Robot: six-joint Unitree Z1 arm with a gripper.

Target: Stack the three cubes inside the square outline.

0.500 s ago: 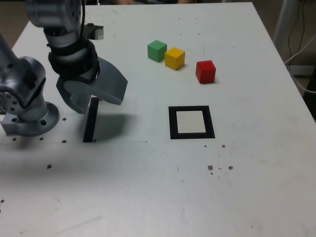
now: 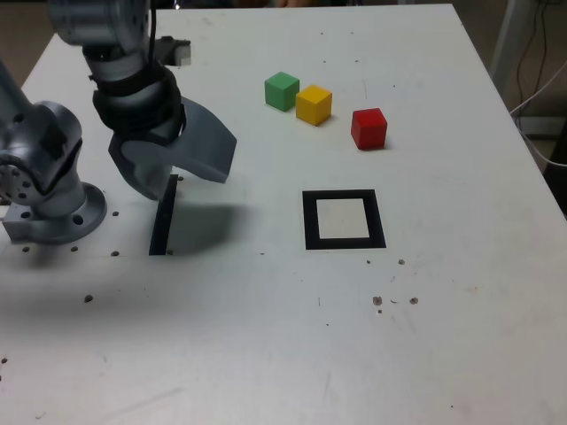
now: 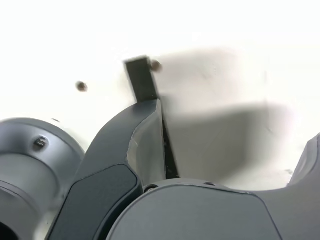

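The square outline (image 2: 313, 221) lies flat at 3 o'clock from the black strip (image 2: 162, 221) in the exterior view and contains 0 cubes. All 3 cubes, green (image 2: 282, 92), yellow (image 2: 314, 105) and red (image 2: 369, 129), sit outside, between its 11 and 1 o'clock. Gripper (image 2: 186, 164) jaws stand apart.

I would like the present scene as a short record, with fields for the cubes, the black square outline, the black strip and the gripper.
green cube: beside yellow cube, exterior view's left
yellow cube: between green and red
red cube: exterior view's right of yellow, apart
square outline: flat on table, no cube inside
black strip: partly behind gripper
gripper: fingers open, holding nothing
stack: not started
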